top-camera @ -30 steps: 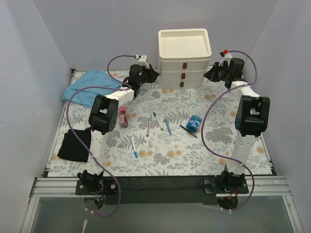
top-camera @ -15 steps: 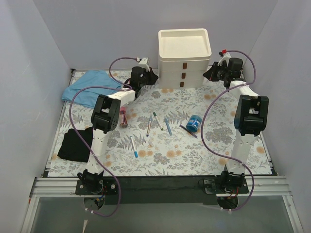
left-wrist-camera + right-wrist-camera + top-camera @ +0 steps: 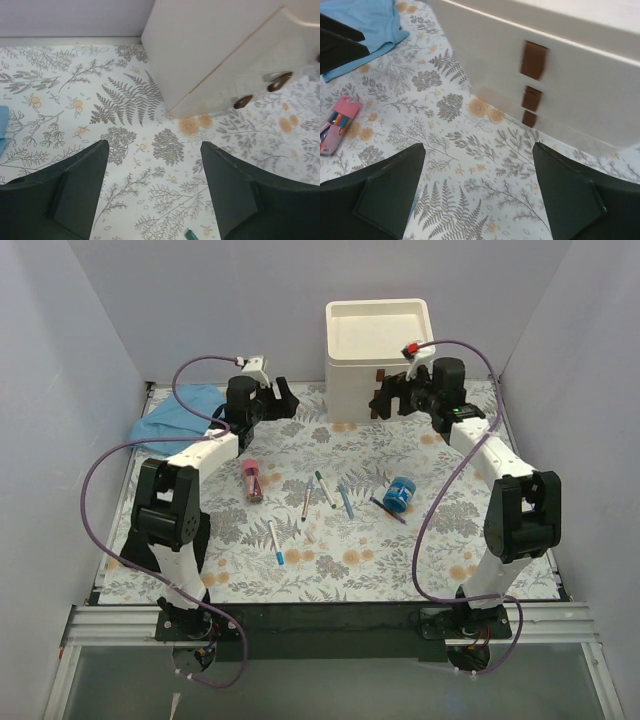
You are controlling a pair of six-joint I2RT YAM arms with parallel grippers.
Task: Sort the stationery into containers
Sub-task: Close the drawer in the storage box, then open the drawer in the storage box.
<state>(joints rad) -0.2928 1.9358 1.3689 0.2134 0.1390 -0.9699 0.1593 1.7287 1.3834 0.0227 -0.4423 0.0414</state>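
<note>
The containers (image 3: 378,340), a cream-white stacked drawer unit with brown handles (image 3: 534,60), stand at the back of the table. My left gripper (image 3: 290,400) hovers left of the unit's corner (image 3: 210,55), open and empty (image 3: 154,150). In front of the drawer fronts my right gripper (image 3: 380,403) is also open and empty (image 3: 479,150). The stationery lies mid-table: white pens (image 3: 326,490), a black marker (image 3: 388,510), a blue tape roll (image 3: 400,493) and a pink tube (image 3: 253,480). The right wrist view also catches the pink tube (image 3: 337,125).
A light-blue cloth (image 3: 175,418) lies at the back left, by the left arm. Grey walls close in the table on three sides. A green pen tip (image 3: 191,234) shows at the bottom edge of the left wrist view.
Both arms have swung leftward: the left gripper moved away from the drawer unit's left side, the right gripper came round in front of the drawers. Both jaws now stand wide open.
</note>
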